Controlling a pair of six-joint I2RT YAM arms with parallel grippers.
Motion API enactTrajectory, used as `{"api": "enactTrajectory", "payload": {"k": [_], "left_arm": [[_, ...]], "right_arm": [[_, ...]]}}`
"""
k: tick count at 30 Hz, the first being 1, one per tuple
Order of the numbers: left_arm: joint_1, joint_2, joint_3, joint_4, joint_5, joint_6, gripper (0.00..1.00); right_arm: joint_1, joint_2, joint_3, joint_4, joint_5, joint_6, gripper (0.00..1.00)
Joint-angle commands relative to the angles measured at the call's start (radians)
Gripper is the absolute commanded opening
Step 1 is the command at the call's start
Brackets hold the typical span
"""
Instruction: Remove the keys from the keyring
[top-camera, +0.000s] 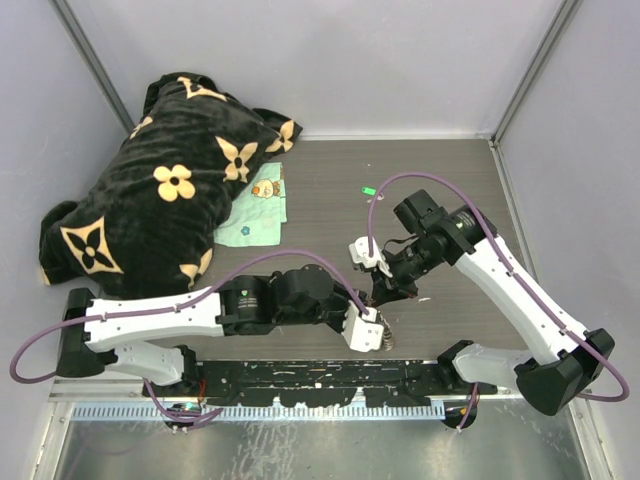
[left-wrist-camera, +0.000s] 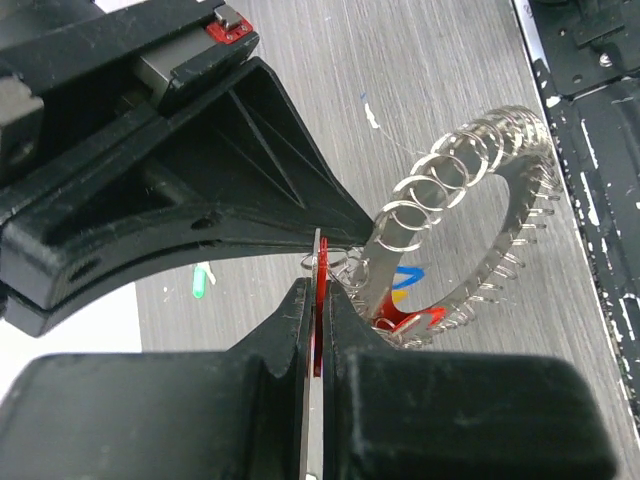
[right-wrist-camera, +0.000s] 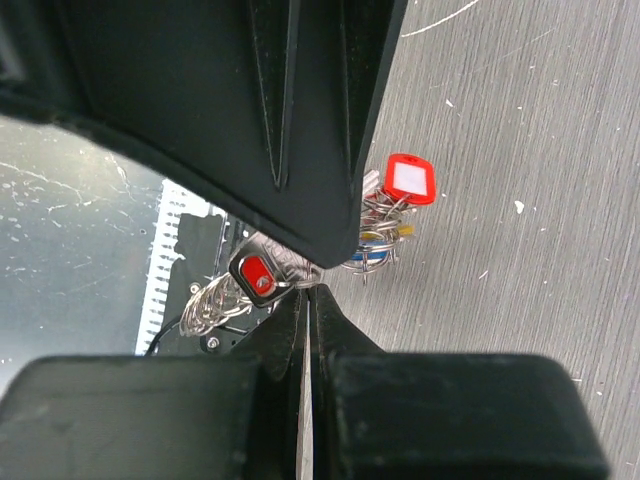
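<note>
Black left fingers (left-wrist-camera: 335, 320) crowd the left wrist view, pressed shut on a red-tagged key (left-wrist-camera: 319, 290) seen edge-on. Just past their tips the keyring (left-wrist-camera: 505, 135) is held well above the grey surface (left-wrist-camera: 420, 70), its rim wound with wire loops. The other keys (left-wrist-camera: 405, 300) show blue, yellow and red tags bunched at its near side. A small green object (left-wrist-camera: 200, 281) lies apart from the ring, too small to identify.

From the right wrist, the right fingers (right-wrist-camera: 330, 320) are closed too, their tips meeting among thin wire loops. Whether they pinch a wire I cannot tell. A white-labelled red tag (right-wrist-camera: 410, 180) hangs in the cluster just beyond.

From above, both arms meet over the ring close to the near edge. A black flowered blanket (top-camera: 150, 200) and a teal cloth (top-camera: 255, 215) lie well apart.

My judgement is that the work is at an early stage: one key is gripped, none is clearly free, and the bunch remains to be taken off.
</note>
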Motion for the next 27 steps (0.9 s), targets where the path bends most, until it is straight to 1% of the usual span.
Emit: {"api": "enactTrajectory", "payload": {"k": [1, 9, 12, 21, 27], "left_arm": [[-0.015, 0.028, 0.09, -0.019, -0.002, 0.052, 0.0], [-0.015, 0.042, 0.139, -0.103, 0.009, 0.066, 0.0], [-0.015, 0.046, 0.149, -0.119, 0.006, 0.096, 0.0], [-0.021, 0.112, 0.22, -0.171, -0.03, 0.236, 0.0], [-0.038, 0.116, 0.223, -0.186, -0.054, 0.356, 0.0]], "right_arm": [[-0.007, 0.007, 0.005, 0.031, -0.039, -0.015, 0.01], [-0.009, 0.004, 0.01, 0.037, -0.009, -0.001, 0.01], [-0.008, 0.023, 0.013, 0.026, -0.012, 0.005, 0.01], [-0.01, 0.047, 0.008, 0.052, -0.029, 0.044, 0.01], [-0.035, 0.046, -0.01, 0.025, -0.08, 0.007, 0.01]]}}
